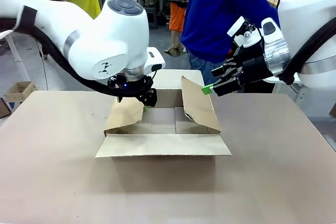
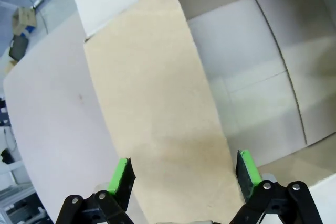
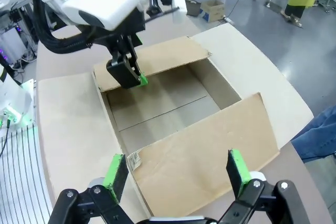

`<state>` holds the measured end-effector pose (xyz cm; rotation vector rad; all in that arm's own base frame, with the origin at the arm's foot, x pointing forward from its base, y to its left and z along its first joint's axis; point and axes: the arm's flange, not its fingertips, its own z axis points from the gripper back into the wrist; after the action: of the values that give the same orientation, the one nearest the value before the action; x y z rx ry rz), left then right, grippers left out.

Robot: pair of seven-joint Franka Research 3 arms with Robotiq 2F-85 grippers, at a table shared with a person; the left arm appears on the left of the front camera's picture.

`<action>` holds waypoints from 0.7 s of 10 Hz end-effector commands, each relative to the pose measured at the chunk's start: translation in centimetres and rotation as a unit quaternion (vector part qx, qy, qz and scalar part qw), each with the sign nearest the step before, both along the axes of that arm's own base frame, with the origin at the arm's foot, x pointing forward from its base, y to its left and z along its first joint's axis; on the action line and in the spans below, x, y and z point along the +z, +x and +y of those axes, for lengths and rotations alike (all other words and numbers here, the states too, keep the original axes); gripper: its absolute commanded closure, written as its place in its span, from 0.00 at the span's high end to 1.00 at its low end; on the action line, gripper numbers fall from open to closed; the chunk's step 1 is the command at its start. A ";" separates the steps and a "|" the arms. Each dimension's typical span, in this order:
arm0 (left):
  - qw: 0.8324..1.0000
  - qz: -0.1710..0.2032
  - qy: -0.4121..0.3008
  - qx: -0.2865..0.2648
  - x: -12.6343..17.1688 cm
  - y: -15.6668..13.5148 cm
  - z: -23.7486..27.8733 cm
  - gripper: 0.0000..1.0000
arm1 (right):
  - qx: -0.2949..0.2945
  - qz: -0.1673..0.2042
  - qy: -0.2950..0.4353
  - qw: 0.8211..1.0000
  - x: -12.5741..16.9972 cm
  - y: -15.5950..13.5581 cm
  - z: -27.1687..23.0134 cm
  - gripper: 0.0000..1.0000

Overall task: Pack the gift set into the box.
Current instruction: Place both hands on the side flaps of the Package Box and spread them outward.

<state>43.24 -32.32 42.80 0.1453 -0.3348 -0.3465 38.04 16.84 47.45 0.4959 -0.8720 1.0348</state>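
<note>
I judge the step in hand to be spreading the side flaps so the mouth of the box (image 1: 163, 145) is free for the gift set. My left gripper (image 1: 143, 103) hangs at the left flap (image 1: 125, 115), jaws wide and holding nothing. My right gripper (image 1: 212, 86) is at the upper edge of the right flap (image 1: 199, 103), also wide and empty. I cannot tell whether either pad actually touches cardboard.

To do this well, I should push each flap outward from its inner face, low and gently. The right flap stands nearly upright and leans inward, and the left one leans inward too. Pushing both sides evenly should stop the carton sliding on the table (image 1: 273, 171).

The box is plain brown corrugated cardboard and sits in the middle of the table. Its front flap is folded flat toward me, and its floor is bare, with a seam down the middle. A person (image 1: 220, 9) in blue stands just behind it.
</note>
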 end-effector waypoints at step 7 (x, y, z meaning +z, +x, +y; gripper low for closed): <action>0.998 -0.017 0.022 0.050 -0.5 1.0 0.4 1.00 | -0.009 0.006 0.014 1.000 0.3 0.0 0.3 1.00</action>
<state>44.63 -32.05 41.76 0.1696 -0.3129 -0.2924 38.06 16.78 47.44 0.4943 -0.8710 1.0336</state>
